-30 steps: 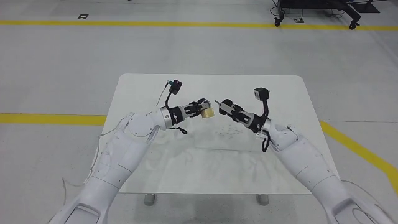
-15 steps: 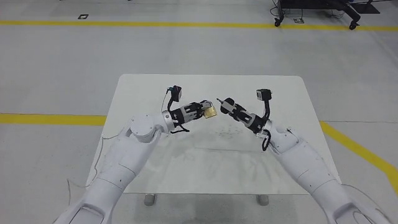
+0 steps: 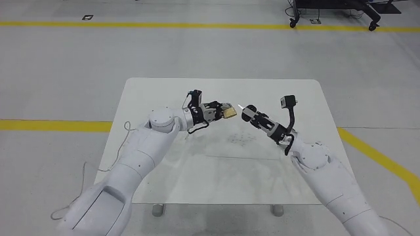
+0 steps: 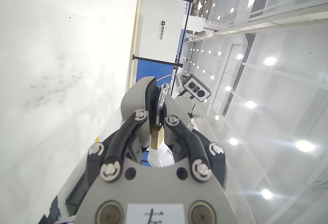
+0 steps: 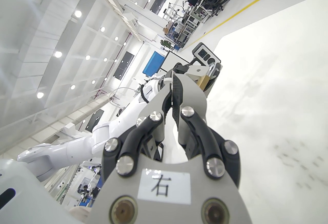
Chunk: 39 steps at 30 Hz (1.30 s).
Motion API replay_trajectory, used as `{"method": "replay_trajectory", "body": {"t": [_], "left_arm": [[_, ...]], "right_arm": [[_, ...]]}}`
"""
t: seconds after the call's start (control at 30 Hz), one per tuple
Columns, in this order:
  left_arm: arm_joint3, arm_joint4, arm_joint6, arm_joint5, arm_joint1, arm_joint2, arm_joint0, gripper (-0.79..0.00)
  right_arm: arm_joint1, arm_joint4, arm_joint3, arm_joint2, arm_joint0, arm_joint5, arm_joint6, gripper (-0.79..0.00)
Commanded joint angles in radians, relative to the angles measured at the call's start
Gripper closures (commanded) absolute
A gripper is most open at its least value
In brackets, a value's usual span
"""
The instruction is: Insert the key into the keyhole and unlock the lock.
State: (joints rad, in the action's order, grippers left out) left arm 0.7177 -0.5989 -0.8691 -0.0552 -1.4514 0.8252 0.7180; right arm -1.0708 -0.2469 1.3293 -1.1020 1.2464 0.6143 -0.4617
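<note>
1. Currently, we find the left gripper [image 3: 222, 111] held above the surface [image 3: 164, 170], its fingers clamped on the silver shackle of the lock [image 3: 229, 112].
2. The right gripper [image 3: 249, 112] faces it, fingers pinched narrow on the key [image 3: 243, 107], which projects as a thin pale sliver toward the lock.
3. In the top view we see a small gap between key tip and lock. We therefore judge both pickups done and insertion not yet made.
4. What is left, in our judgement, is to align the key, push it in and turn it. We cannot make out the keyhole itself.
</note>
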Motion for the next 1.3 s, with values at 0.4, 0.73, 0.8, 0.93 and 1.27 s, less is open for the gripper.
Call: {"method": "replay_trajectory", "body": {"t": [0.4, 0.73, 0.8, 0.93, 1.27], "left_arm": [[0.062, 0.057, 0.099, 0.044, 0.018, 0.038, 0.03, 0.0], [0.108, 0.099, 0.157, 0.137, 0.024, 0.057, 0.047, 0.0], [0.118, 0.097, 0.175, 0.135, 0.025, 0.065, 0.054, 0.0], [0.127, 0.096, 0.186, 0.137, 0.026, 0.078, 0.06, 0.0], [0.123, 0.112, 0.159, 0.168, 0.026, 0.087, 0.059, 0.0]], "right_arm": [[-0.006, -0.027, 0.059, 0.017, 0.016, -0.175, 0.0, 0.0], [0.002, -0.059, 0.28, -0.026, 0.131, -0.598, 0.095, 0.0], [0.0, -0.07, 0.321, -0.026, 0.144, -0.633, 0.113, 0.0], [-0.008, -0.073, 0.34, -0.014, 0.151, -0.656, 0.157, 0.0], [-0.036, -0.068, 0.273, 0.041, 0.092, -0.644, 0.194, 0.0]]}}
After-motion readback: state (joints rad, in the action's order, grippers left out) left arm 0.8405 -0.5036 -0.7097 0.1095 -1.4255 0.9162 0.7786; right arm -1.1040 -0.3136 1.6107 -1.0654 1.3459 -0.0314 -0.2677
